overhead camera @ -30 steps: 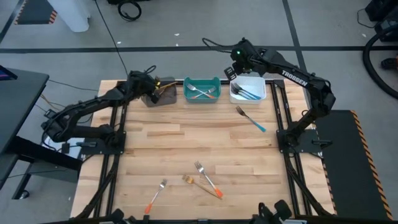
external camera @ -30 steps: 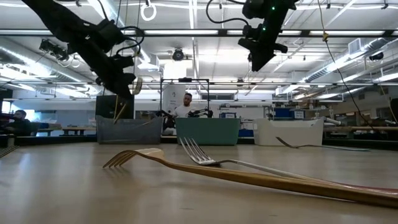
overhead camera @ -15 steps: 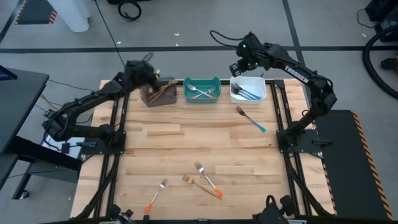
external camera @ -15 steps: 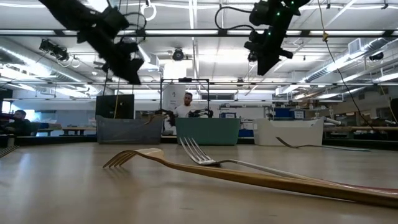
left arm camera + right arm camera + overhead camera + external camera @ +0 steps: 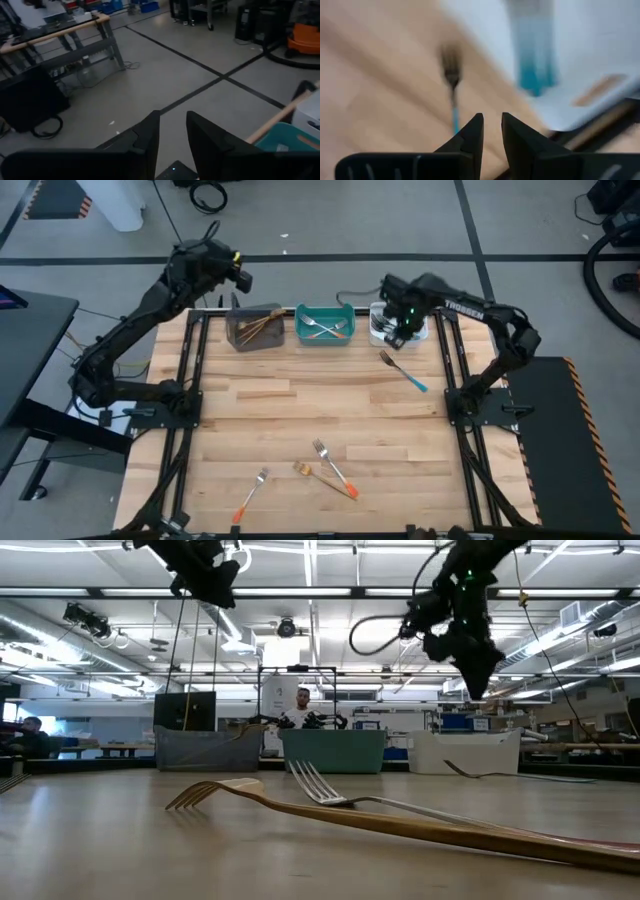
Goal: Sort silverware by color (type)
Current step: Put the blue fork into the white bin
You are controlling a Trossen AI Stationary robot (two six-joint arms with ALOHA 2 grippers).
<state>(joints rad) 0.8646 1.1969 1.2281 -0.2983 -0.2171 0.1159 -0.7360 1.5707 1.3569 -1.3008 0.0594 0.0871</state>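
Overhead, right claw (image 5: 396,333) slightly parted, empty, near blue-handled fork (image 5: 404,371); left claw (image 5: 240,278) spread.

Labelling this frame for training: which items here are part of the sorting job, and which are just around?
Job:
blue-handled fork
two orange-handled forks
gold fork
grey bin, teal bin, white bin

Just around:
person
floor cables

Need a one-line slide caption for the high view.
Right pincer hovers over the blue-handled fork by the white bin; left pincer raised behind the grey bin.
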